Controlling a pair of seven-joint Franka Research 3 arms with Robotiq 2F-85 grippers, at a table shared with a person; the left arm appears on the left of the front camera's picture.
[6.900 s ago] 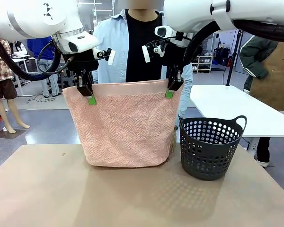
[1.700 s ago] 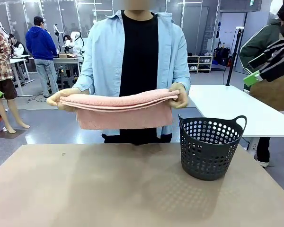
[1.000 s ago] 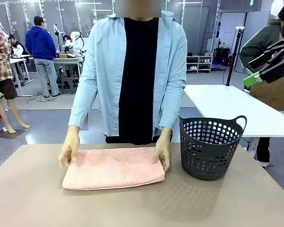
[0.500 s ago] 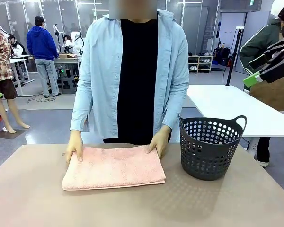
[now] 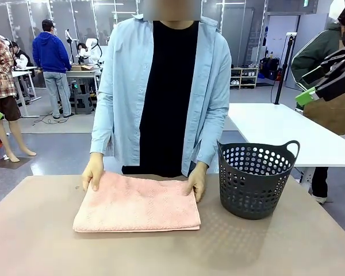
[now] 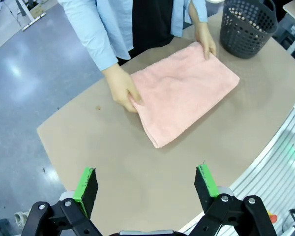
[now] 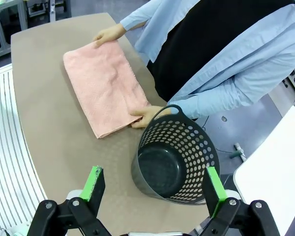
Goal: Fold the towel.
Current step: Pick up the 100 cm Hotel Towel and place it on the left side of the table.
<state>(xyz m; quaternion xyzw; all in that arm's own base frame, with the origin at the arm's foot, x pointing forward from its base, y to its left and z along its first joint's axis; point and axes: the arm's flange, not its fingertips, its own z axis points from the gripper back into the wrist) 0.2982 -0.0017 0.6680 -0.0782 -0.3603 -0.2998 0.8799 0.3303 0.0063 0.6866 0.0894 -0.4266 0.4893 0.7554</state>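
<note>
Front view: towel (image 5: 137, 204) lies folded flat, a pink rectangle on the tan table (image 5: 276, 247), lower centre-left of frame. Person (image 5: 164, 86) stands at the far edge, one hand (image 5: 93, 172) on the towel's far left corner, other hand (image 5: 196, 181) on its far right corner. Dark perforated basket (image 5: 256, 178) upright on the table, just right of the towel, not touching it.

Left wrist view: left gripper (image 6: 145, 183) at bottom edge, green pads far apart, nothing between them, high over bare table. Towel upper centre of frame, lying on a slant; both hands on its far edge. Basket in upper right corner.

Right wrist view: right gripper (image 7: 152, 187) at bottom edge, fingers spread wide, holding nothing. Basket sits lower centre, below and between the pads, its inside empty. Towel in upper left, a hand at each far corner.
</note>
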